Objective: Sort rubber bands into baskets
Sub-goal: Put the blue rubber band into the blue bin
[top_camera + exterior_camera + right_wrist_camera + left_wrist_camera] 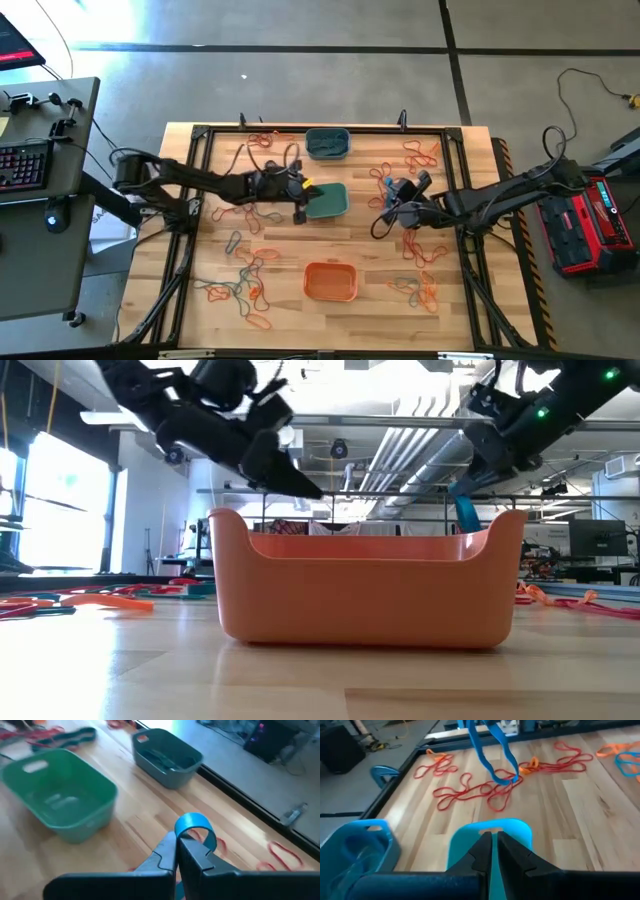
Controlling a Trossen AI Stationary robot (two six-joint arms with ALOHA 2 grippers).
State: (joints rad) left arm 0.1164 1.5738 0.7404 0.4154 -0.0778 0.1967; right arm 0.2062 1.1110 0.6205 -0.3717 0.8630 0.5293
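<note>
**Right arm carrying a blue band toward the left gripper**

Your right gripper (176, 845) has its jaws clamped on a blue rubber band (196, 826), lifted off the surface (370, 250) to the right of the teal-green basket (326, 201). The grey-blue basket (327, 143) lies ahead of the jaws, toward the surface's far edge, already with bands in it; the left arm looks the natural one to carry there. The band hangs down below the jaws. Your left gripper (492, 851) hovers at the teal-green basket's left rim, jaws together and empty. The orange basket (330, 281) sits near the front edge. Loose bands (245, 285) lie scattered.
</note>
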